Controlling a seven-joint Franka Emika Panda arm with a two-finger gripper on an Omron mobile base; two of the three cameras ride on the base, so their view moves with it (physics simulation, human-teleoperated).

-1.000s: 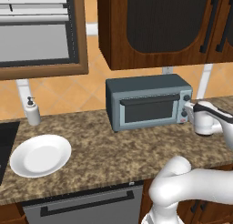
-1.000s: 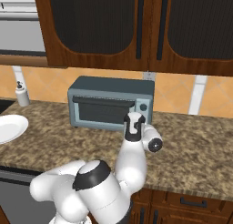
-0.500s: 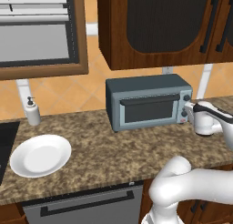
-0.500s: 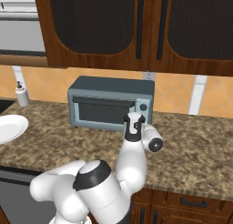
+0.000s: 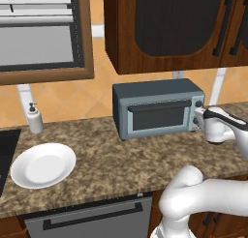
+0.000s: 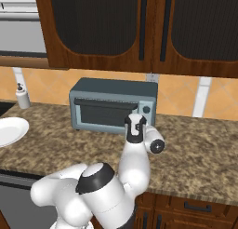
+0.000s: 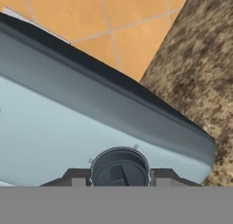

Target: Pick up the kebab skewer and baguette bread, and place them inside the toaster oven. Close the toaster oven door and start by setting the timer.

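The blue-grey toaster oven stands at the back of the counter, and the right base view shows the same toaster oven. Its dark glass door is closed. My gripper is at the oven's right-hand panel. In the hand view my gripper is shut on a round grey knob, with a dark fingertip pressed to each side. The kebab skewer and the baguette bread are out of view.
A bare white plate lies on the granite counter at the left, near a dark cooktop. A soap dispenser stands by the wall. Dark wood cabinets hang low over the oven.
The jaws have closed in from wide open onto the knob. The arm has shifted slightly and the oven has stayed where it was.
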